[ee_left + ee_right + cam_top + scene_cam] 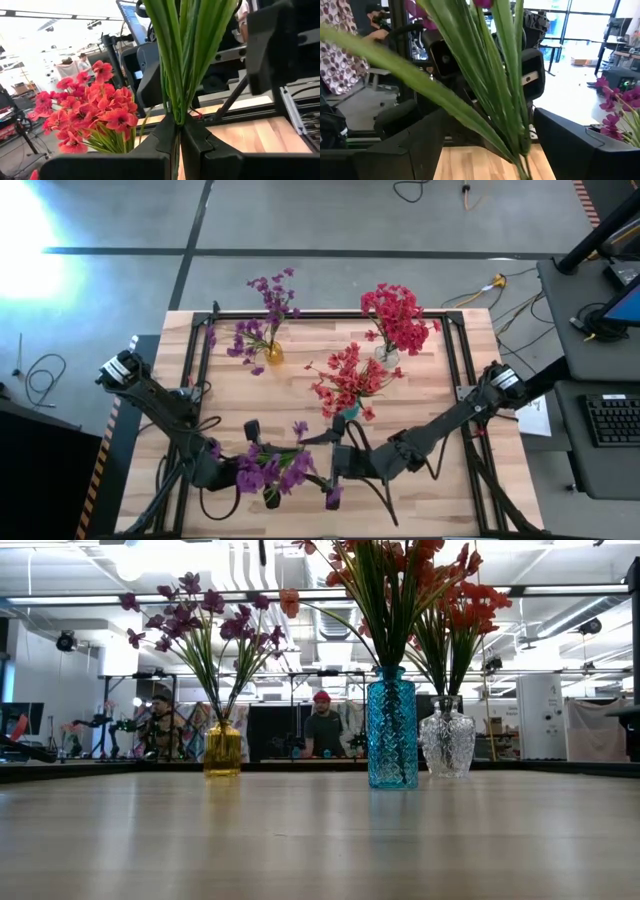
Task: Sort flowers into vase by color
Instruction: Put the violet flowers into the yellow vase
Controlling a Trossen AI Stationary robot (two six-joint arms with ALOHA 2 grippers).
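Observation:
A bunch of purple flowers (270, 470) with long green stems (175, 60) sits near the table's near edge between both grippers. My left gripper (179, 131) is shut on the stems, and in the high view the left gripper (250, 472) is just left of the blossoms. My right gripper (487, 137) is open, with a finger on each side of the same stems (507, 100); the right gripper (335, 463) comes from the right. A yellow vase (273, 353) holds purple flowers. A teal vase (391, 730) and a clear vase (446, 738) hold red flowers. My left gripper pinches the gathered green stems (178, 112) of the purple bunch between its two fingers. The stems rise out of the fingers and fan apart above them. Whether the bunch's lower end touches the table cannot be seen.
The teal vase (350, 410) of red flowers stands just beyond the right gripper, at the table's middle. The yellow and clear vases (388, 356) stand near the far edge. Bare wood lies left and right of the vases. People show in the room behind the table.

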